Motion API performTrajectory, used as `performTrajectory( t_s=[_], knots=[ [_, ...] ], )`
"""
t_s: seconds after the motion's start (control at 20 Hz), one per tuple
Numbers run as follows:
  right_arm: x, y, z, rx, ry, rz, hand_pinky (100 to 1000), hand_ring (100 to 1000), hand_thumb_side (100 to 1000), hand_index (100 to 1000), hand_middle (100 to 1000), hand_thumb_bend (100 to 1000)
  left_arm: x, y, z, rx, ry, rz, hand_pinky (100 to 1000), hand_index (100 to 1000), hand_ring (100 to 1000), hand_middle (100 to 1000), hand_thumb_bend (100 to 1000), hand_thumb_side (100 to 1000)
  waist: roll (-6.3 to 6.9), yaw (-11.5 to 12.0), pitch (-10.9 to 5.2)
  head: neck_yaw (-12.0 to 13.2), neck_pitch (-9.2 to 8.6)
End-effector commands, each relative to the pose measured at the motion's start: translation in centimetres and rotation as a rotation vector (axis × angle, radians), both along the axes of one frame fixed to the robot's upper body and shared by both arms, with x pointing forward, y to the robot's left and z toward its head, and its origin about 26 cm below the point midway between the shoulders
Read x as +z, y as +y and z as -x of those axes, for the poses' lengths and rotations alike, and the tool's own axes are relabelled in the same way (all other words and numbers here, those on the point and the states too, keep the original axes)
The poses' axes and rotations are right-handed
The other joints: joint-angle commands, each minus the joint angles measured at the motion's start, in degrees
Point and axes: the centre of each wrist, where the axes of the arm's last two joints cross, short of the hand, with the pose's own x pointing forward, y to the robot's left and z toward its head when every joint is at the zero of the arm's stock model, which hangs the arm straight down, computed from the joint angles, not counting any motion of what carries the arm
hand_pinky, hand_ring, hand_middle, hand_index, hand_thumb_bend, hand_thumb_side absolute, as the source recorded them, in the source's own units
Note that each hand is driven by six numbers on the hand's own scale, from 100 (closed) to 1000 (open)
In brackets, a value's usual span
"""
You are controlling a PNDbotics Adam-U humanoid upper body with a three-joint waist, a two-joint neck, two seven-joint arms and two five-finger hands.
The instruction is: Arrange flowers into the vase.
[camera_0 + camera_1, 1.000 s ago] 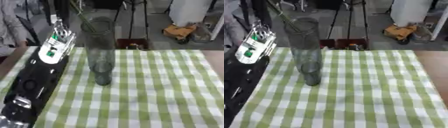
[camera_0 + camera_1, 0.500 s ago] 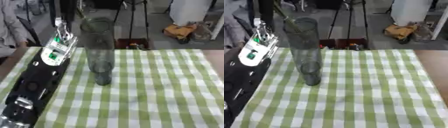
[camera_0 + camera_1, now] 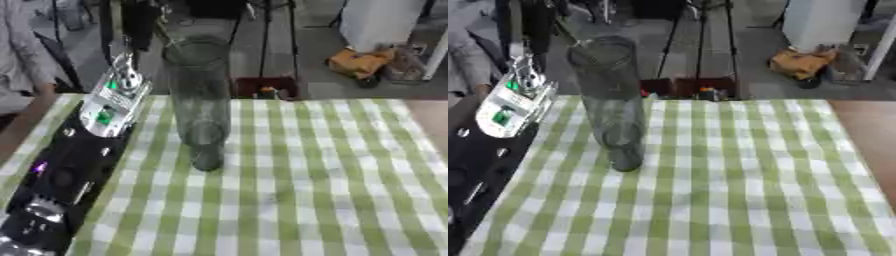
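Note:
A tall clear glass vase (image 3: pixel 199 100) stands upright on the green checked cloth (image 3: pixel 306 190), left of centre. My left arm (image 3: pixel 79 150) runs up from the lower left corner along the vase's left side, its silver wrist (image 3: pixel 112 100) level with the vase's upper half. The left hand (image 3: pixel 136 22) is a dark shape at the top edge, above and left of the vase's rim. A thin green stem (image 3: pixel 570 39) slants from there down to the rim; no flower head shows. The right hand shows in neither view.
Bare brown tabletop (image 3: pixel 872 135) shows right of the cloth. Behind the table's far edge are dark tripod legs (image 3: pixel 262 45), an orange object (image 3: pixel 359 62) on the floor and a white cabinet (image 3: pixel 381 20).
My left wrist has sunk a little beside the vase. The vase has stayed where it was.

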Motion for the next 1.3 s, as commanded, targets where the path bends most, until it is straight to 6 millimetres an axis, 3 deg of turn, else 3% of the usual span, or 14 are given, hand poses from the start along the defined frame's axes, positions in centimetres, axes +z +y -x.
performTrajectory(
  t_s=[0.05, 0.3, 1.3],
  knots=[
    [1.04, -0.39, 0.41, -0.011, -0.026, 0.021, 657, 670, 1000, 811, 563, 100, 1.11, 0.85, 0.37, 0.042, 0.003, -0.039, 100, 316, 408, 402, 100, 759, -0.07, 0.0, -1.96, 0.0, 0.2],
    [0.93, -0.44, 0.48, -0.014, -0.021, 0.021, 657, 670, 1000, 812, 563, 100, 1.01, 0.96, 0.31, 0.068, 0.063, -0.087, 100, 351, 467, 447, 100, 745, 0.07, 0.1, -2.15, -0.1, 0.2],
    [0.63, -0.73, 0.84, -0.036, 0.001, 0.015, 656, 671, 1000, 813, 562, 100, 1.14, 0.81, 0.59, 0.113, 0.187, -0.26, 100, 376, 500, 477, 100, 661, 1.14, 0.3, -2.87, -0.4, 0.94]
  ],
)
